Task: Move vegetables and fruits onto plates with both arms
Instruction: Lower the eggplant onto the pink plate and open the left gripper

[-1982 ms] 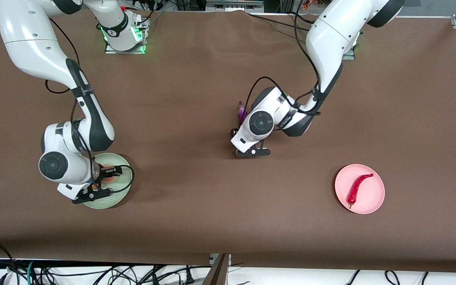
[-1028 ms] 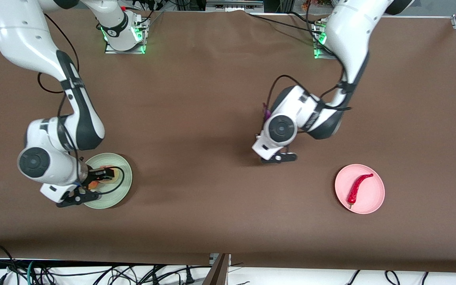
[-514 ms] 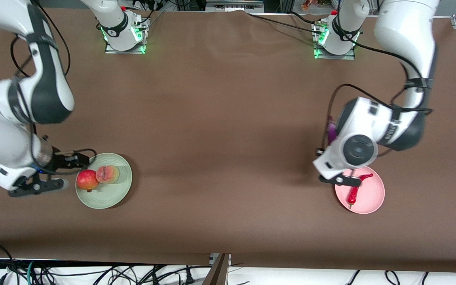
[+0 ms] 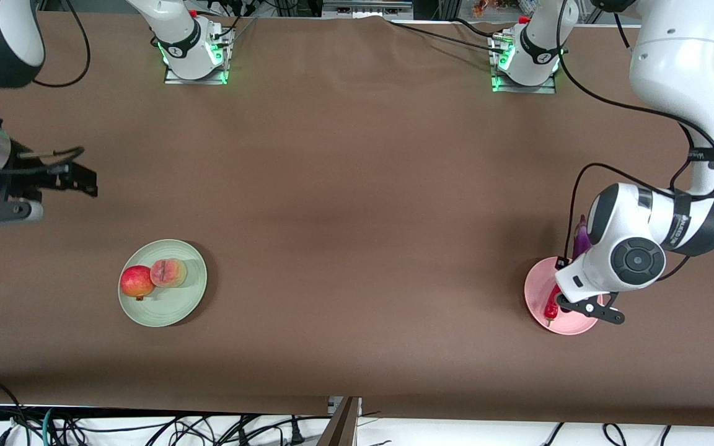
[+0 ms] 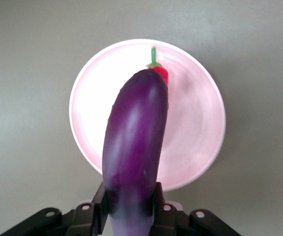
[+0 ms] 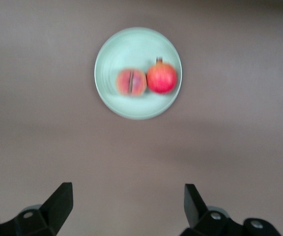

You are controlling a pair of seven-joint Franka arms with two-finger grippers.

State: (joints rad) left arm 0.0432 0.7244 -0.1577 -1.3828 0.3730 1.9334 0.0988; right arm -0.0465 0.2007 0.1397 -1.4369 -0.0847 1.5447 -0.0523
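My left gripper [image 5: 130, 201] is shut on the narrow end of the long purple eggplant [image 5: 134, 142]. It holds the eggplant [image 4: 581, 238] above the pink plate [image 4: 571, 327]. The red chili pepper [image 4: 550, 308] lies on that pink plate [image 5: 190, 123]; in the left wrist view only the chili's stem end [image 5: 160, 73] shows past the eggplant's tip. The red pomegranate [image 4: 136, 282] and the peach [image 4: 168, 272] sit side by side on the green plate [image 4: 174, 303]. My right gripper [image 4: 87, 181] is open and empty, raised over bare table beside the green plate [image 6: 131, 44].
The brown table [image 4: 344, 204] spreads between the two plates. The right arm's base [image 4: 196, 56] and the left arm's base [image 4: 524, 56] stand along the table's edge farthest from the front camera. Cables [image 4: 84, 427] hang below the front edge.
The left arm has carried the eggplant from the table's middle to over the pink plate. The right gripper has lifted off the green plate and drawn away, leaving both fruits there.
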